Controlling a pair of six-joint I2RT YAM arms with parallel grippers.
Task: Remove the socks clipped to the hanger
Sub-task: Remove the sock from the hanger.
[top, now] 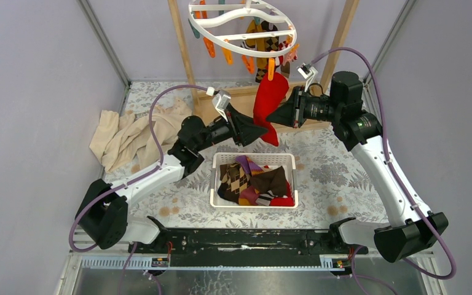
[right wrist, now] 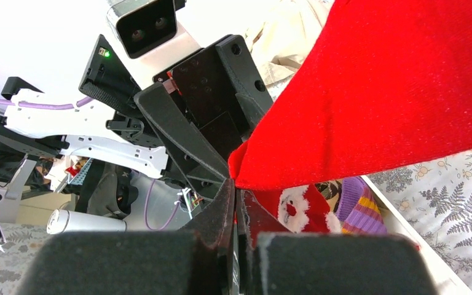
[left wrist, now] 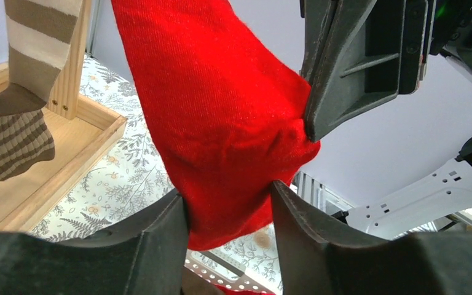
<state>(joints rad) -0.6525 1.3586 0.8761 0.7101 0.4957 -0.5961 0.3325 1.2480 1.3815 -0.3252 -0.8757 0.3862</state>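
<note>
The red sock (top: 269, 101) hangs from an orange clip (top: 271, 69) on the white round hanger (top: 221, 42), above the white basket (top: 215, 184) that already holds several loose socks (top: 252, 181). Your right gripper (right wrist: 233, 184) is clenched on the sock's side edge, which likely steadies the fabric and keeps it from swinging. Your left gripper (left wrist: 228, 203) has its jaws either side of the toe end, with fabric filling the gap. You cannot tell from here whether it grips firmly. With both grippers placed low on the sock, a downward pull should free it from the clip and drop it straight into the basket.

The tabletop (top: 332, 166) is covered in a pale fern-print cloth, and a beige cloth (top: 129, 135) lies crumpled at its left. A wooden rack frame (top: 181, 43) carries the hanger, and plain grey walls (top: 37, 92) close in the cell on three sides.
</note>
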